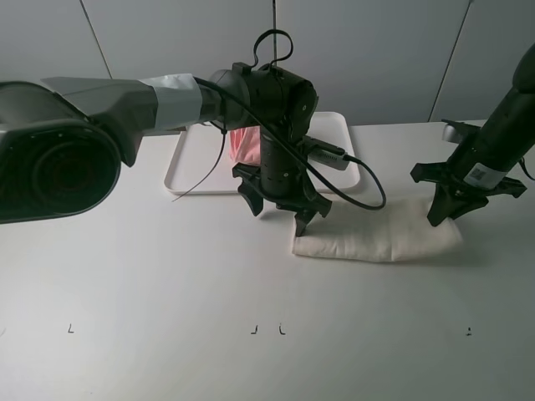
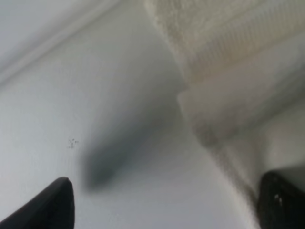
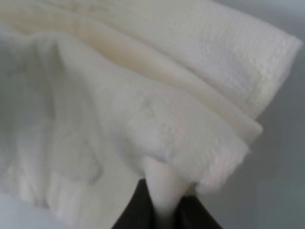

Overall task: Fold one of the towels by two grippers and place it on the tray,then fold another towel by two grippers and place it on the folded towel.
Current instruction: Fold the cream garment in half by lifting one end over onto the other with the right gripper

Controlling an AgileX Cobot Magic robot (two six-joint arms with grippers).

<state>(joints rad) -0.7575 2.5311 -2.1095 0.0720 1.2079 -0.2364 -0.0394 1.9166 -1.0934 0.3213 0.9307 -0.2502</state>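
Observation:
The cream-white towel (image 1: 376, 238) lies folded into a long strip on the table, right of centre. My left gripper (image 1: 280, 213) hangs open just above the table at the towel's left end, one fingertip by its corner. In the left wrist view the fingertips (image 2: 52, 205) stand wide apart, with the towel's edge (image 2: 228, 57) beside them. My right gripper (image 1: 440, 215) is shut on the towel's right end; the right wrist view shows a pinch of cream cloth (image 3: 162, 200) between its dark fingers (image 3: 138, 212). The pink towel (image 1: 245, 144) lies on the white tray (image 1: 188, 171), mostly hidden by my left arm.
The tray stands at the back centre against the wall panels. Black cables (image 1: 359, 196) trail from my left arm over the table near the towel's far edge. Small black marks (image 1: 267, 330) line the table's front.

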